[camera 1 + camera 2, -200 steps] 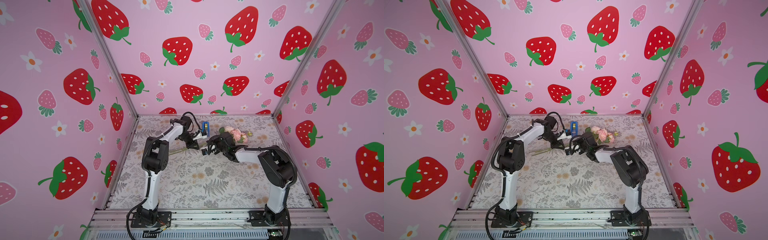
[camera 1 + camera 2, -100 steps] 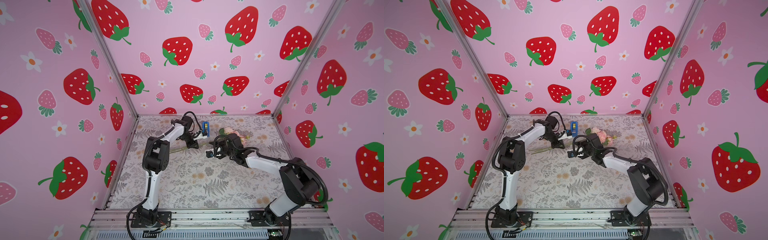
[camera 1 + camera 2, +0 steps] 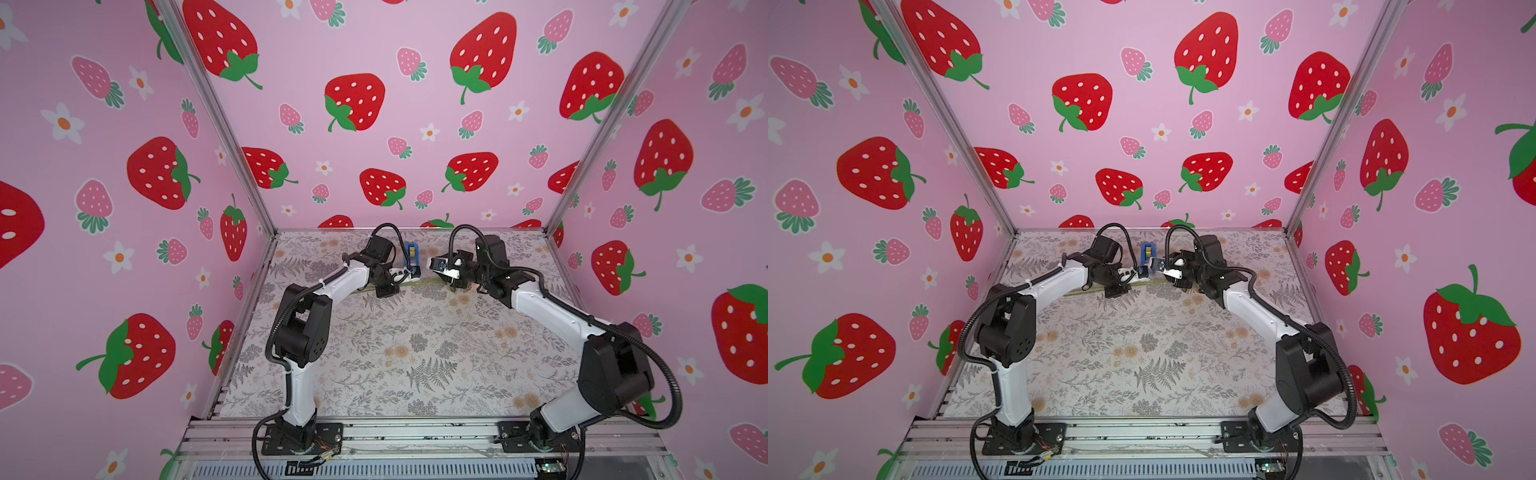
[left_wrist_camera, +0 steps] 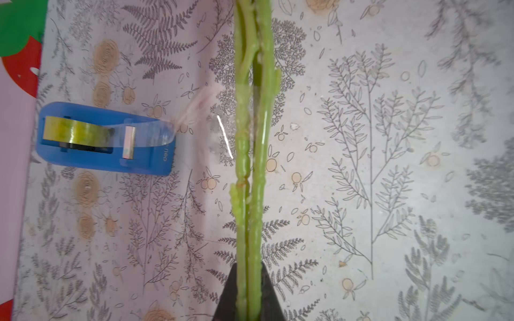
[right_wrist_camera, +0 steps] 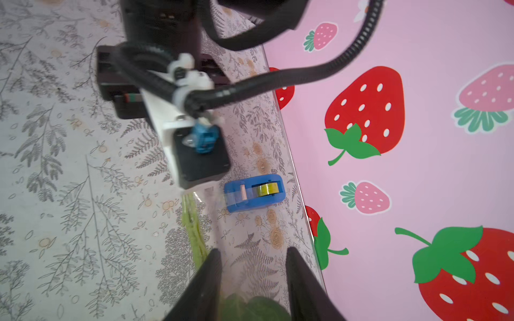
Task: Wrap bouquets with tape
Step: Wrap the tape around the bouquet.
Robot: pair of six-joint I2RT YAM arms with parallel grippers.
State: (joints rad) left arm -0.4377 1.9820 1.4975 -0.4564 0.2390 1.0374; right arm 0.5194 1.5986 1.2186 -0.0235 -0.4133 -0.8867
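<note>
Left hand (image 4: 248, 294): clenched on the long thin green stems (image 4: 258, 166) of the bouquet, gripped partway along. The stems run out straight from the fingertips over the tabletop. Touching it or just above, cannot tell.

Right hand (image 5: 254, 289): dark fingers (image 5: 205, 286) spread apart, grasping nothing I can see. Green leaves (image 5: 250, 308) show in the gap. The blooms are hidden under the right arm in both top views.

The small blue plastic desk dispenser with its yellowish roll of clear tape (image 4: 155, 150) stands on the grey floral-print tabletop (image 3: 415, 353), near the stems on their far side, also visible in a top view (image 3: 1147, 251). A clear strip (image 4: 211, 130) runs from the cutter end across to the stems, with a glint on it. Whether it is stuck round them, cannot tell.

Step, my read: mid-wrap, with tape drawn out to the stems and not yet cut. The next move likely calls for the right hand to take or press the strip close to the stems, then wind it round and tear it at the cutter while the left hand holds steady. The dispenser looks light and could drag.

Room: the dispenser sits near the tabletop's back edge and the pink strawberry-print wall (image 5: 389, 166), so space is tight behind. The two hands are near each other, and the left wrist camera (image 5: 200, 155) crowds the right hand's path. Bare tabletop toward the front gives room to pull back.
</note>
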